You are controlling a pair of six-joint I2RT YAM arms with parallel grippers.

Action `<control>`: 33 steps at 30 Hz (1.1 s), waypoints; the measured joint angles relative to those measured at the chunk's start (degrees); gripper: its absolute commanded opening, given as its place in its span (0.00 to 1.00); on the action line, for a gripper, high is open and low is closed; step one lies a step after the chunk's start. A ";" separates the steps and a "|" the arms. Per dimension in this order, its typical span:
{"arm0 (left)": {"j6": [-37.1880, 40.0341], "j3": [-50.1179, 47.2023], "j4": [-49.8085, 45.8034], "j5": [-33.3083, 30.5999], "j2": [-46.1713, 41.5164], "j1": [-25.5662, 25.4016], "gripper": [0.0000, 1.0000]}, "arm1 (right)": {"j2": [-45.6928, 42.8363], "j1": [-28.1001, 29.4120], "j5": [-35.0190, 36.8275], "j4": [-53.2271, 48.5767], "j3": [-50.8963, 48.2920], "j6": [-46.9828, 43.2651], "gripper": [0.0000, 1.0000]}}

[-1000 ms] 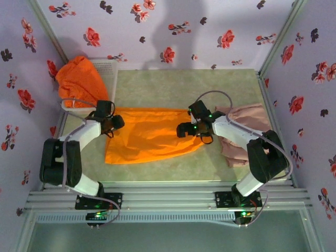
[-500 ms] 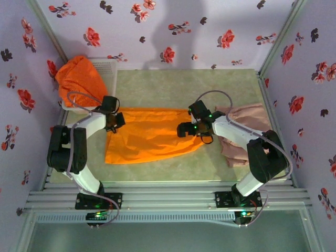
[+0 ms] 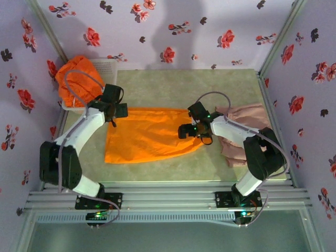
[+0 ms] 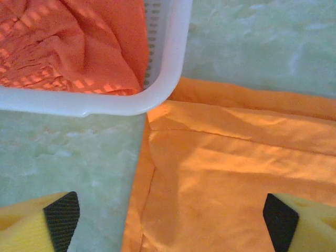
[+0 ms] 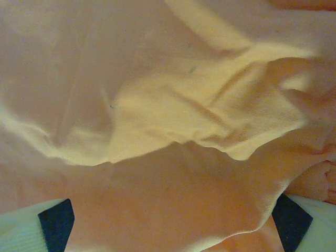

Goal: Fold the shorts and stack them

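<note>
Left fingers [image 4: 60,212]: spread, empty, over the flat orange shorts [image 3: 149,134], corner at centre-left.
Right fingers [image 5: 55,220]: spread above the same shorts' right edge.
Basket [image 3: 107,68]: upper left, holds second orange shorts [image 3: 79,81].
Pink-beige shorts [image 3: 244,121]: right, crumpled.
Progress: apparently early; nothing stacked.

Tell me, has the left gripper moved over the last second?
Yes. The left gripper has moved farther out, closer to the white basket's near corner.
</note>
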 measured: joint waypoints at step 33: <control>-12.94 -26.27 27.23 26.08 -11.39 0.11 0.99 | -7.48 -11.67 -2.01 -0.31 -4.15 0.90 0.94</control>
